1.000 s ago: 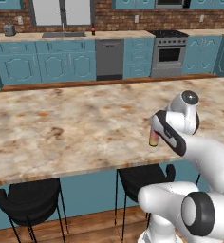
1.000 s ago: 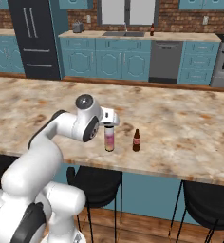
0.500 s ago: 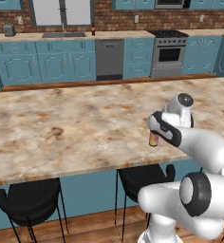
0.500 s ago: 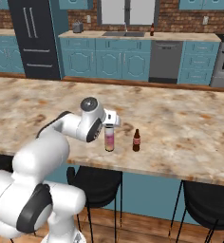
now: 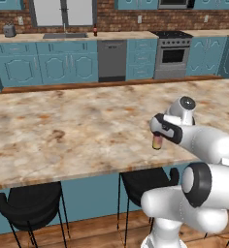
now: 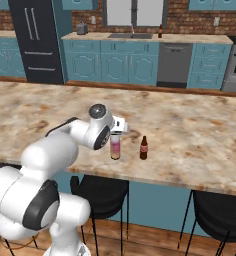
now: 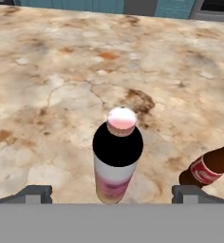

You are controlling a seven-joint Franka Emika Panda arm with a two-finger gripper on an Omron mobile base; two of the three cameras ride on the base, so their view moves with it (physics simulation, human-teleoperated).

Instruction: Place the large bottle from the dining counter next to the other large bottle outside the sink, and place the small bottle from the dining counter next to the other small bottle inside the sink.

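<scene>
The tall bottle [image 7: 117, 159] stands upright on the island counter [image 6: 200, 130], near its front edge. It is a straight cylinder with a pale pinkish-white cap, a black shoulder as seen from above, a white upper body and a lower part shading from pink to yellow at the base. In the right base view the tall bottle [image 6: 115, 146] shows that pink-to-yellow fade below the hand. In the left base view only the lower end of the tall bottle [image 5: 157, 142] shows; the rest is hidden behind the dark hand.

The short brown bottle [image 6: 144, 148] stands upright just beside it on the same counter, apart from it. It has a narrow neck and a red label. In the hand view the short brown bottle [image 7: 210, 170] is cut off by the right edge, so its neck and top cannot be seen.

The gripper [image 7: 112, 193] is wide open above the tall bottle. One fingertip lies on each side of the bottle, with clear gaps to it, and it holds nothing.

On the far wall counter the sink [image 6: 130, 35] is small and its inside cannot be made out. A slim dark bottle [image 6: 160, 31] stands on the counter near it; its label is too small to read.
</scene>
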